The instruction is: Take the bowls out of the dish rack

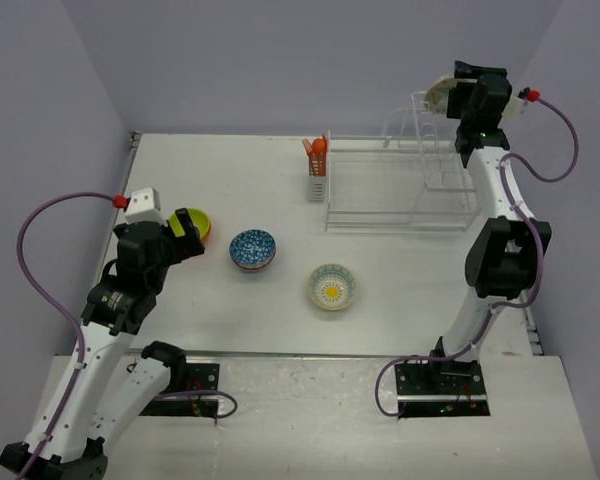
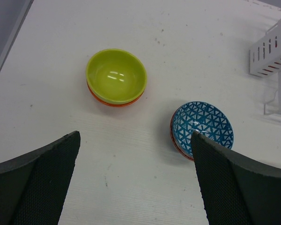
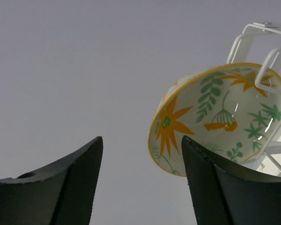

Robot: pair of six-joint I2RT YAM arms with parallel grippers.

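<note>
Five bowls show in all, four of them out on the desk (image 1: 230, 320) and one in the dish rack (image 1: 400, 228), which stands at the far right corner. Close to the left edge a lime-green bowl (image 2: 116, 75) sits nested in an orange-red bowl (image 2: 107, 101). Just to its right, toward the middle, is the blue patterned bowl (image 2: 202, 127). A cream bowl with a yellow centre (image 1: 332, 286) lies further right again, nearer the near edge. The leaf-print bowl (image 3: 220, 117) stands tilted on its rim among the taller wires at the rack's far right end.

The left gripper (image 2: 135, 136) hangs over the desk near the left edge, short of the green and blue bowls, with its fingers (image 2: 47, 178) spread apart and only bare desk between them. The right gripper (image 3: 142, 140) is raised at the rack's far right end, fingers wide apart. The leaf-print bowl's lower rim lies just beside the right-hand finger, and whether they touch cannot be told.

A cutlery basket (image 1: 317, 185) at the rack's left end holds orange utensils (image 1: 318, 150)
</note>
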